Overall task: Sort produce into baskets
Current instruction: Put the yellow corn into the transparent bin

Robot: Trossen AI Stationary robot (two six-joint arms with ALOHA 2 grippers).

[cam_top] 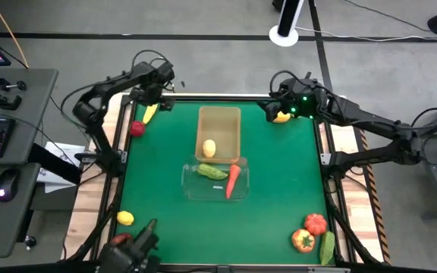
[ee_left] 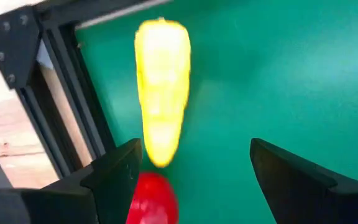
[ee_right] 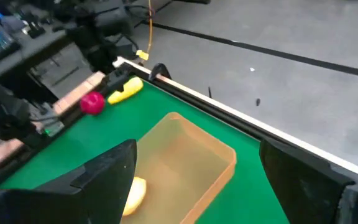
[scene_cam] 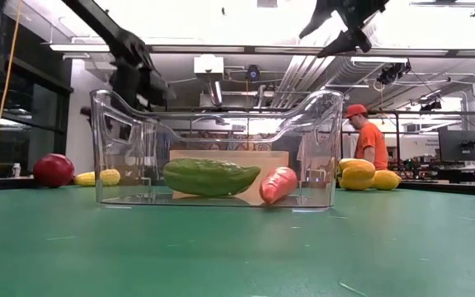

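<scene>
Person [scene_cam: 368, 134], seemingly, low view only.

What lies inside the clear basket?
The clear basket holds a green cucumber and a red carrot. Its see-through walls hide nothing.

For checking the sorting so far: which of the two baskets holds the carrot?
The clear plastic basket holds the carrot, lying beside a green cucumber. The tan basket, next to it, holds only a yellow lemon.

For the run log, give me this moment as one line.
left gripper: open over yellow corn | right gripper: open, far corner | clear bin: cucumber, carrot
</scene>
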